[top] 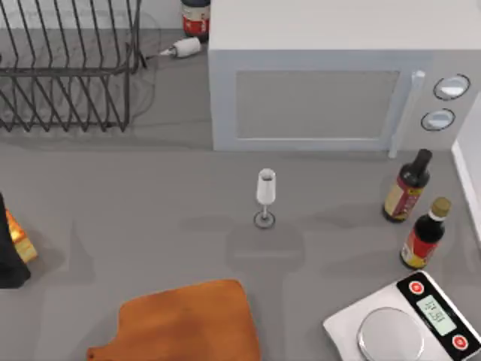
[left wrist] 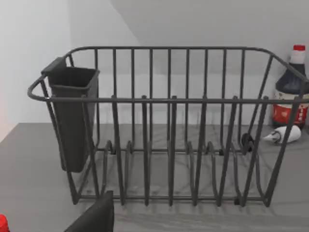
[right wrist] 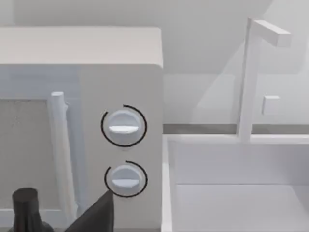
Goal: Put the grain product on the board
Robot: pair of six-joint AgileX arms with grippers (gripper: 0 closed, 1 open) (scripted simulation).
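At the left edge of the top view, about two-thirds of the way down, you have the grain product (top: 20, 242), a small golden-orange chunk, sitting against a dark shape that I take to be your left gripper (top: 9, 259). Whether its fingers are apart or clamped on the chunk, I cannot tell. The board (top: 188, 323) lies at the bottom centre of the frame, flat and bare, well apart from the chunk, so the carry to it is not yet done.

Count one board, one chunk, one wine glass (top: 265, 195) upright in the middle, two dark sauce bottles (top: 407, 188) at the right, one white scale (top: 406, 323) at the lower right, one microwave (top: 331, 90) and one dish rack (top: 68, 68) along the top. The glass stands clear of your likely path.
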